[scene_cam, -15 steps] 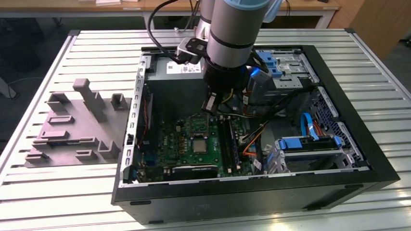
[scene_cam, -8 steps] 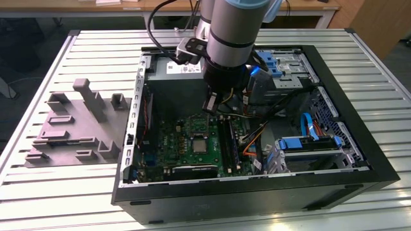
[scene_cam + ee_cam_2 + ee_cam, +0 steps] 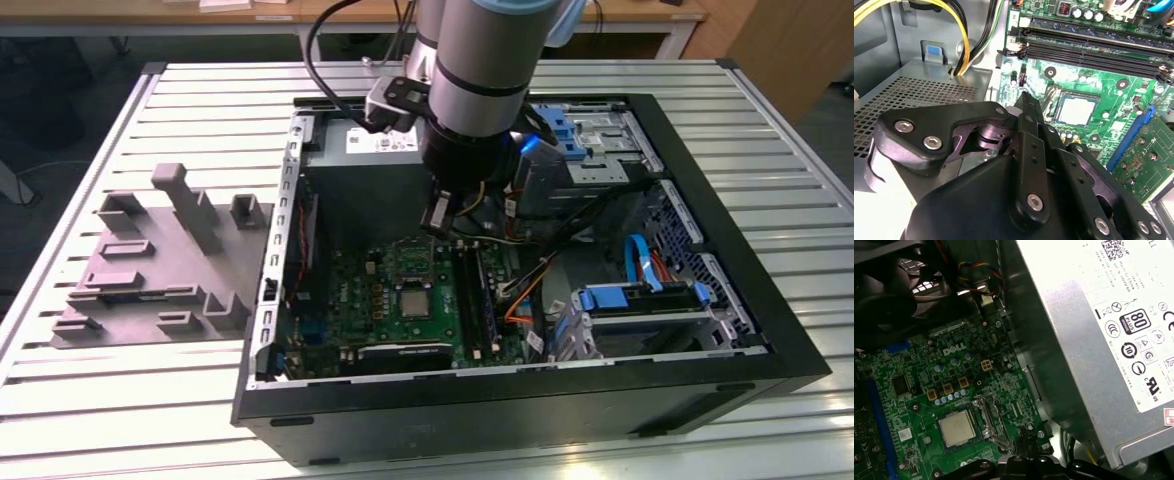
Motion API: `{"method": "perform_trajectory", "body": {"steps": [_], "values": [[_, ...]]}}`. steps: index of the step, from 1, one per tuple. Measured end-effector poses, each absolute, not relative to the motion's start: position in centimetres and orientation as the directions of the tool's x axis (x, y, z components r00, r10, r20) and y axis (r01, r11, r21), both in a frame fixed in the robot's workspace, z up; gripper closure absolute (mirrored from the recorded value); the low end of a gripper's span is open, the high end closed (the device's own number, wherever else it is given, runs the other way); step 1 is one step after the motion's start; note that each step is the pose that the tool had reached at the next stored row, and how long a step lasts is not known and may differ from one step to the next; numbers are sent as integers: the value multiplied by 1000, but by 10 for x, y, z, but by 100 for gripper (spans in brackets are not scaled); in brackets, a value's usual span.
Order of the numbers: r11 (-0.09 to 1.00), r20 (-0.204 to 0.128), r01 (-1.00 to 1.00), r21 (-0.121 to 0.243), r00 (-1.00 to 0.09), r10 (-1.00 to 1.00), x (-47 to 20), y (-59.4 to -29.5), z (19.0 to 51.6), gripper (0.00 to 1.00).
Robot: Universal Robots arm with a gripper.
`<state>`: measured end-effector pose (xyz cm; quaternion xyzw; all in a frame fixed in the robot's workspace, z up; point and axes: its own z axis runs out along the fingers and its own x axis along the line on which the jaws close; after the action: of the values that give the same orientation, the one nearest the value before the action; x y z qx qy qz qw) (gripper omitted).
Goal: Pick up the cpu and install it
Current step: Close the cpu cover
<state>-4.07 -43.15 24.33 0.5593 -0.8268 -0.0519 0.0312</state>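
Note:
The cpu [image 3: 410, 302], a small square chip with a pale metal top, lies flat in the socket on the green motherboard [image 3: 350, 305] inside the open computer case. It shows in both wrist views [image 3: 1077, 111] [image 3: 957, 427]. A bare metal socket frame [image 3: 988, 419] stands along one side of it. My gripper [image 3: 438, 222] hangs above the board, a little behind the cpu in the exterior view and apart from it. Its black fingers meet at one narrow tip [image 3: 1024, 97] [image 3: 1023, 440] with nothing between them.
A big grey power supply box [image 3: 1094, 340] with a white label stands close beside the gripper. Black memory slots [image 3: 1094, 50] and yellow cables [image 3: 961, 45] lie nearby. Blue-tabbed drive cages [image 3: 641, 300] fill the case's right. A grey fixture [image 3: 160, 260] sits on the slatted table.

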Motion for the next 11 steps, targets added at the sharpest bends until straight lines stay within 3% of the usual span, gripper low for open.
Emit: {"method": "perform_trajectory", "body": {"steps": [11], "values": [[364,-6,-924,121,-367,-930,-41,-432,246,89]]}}
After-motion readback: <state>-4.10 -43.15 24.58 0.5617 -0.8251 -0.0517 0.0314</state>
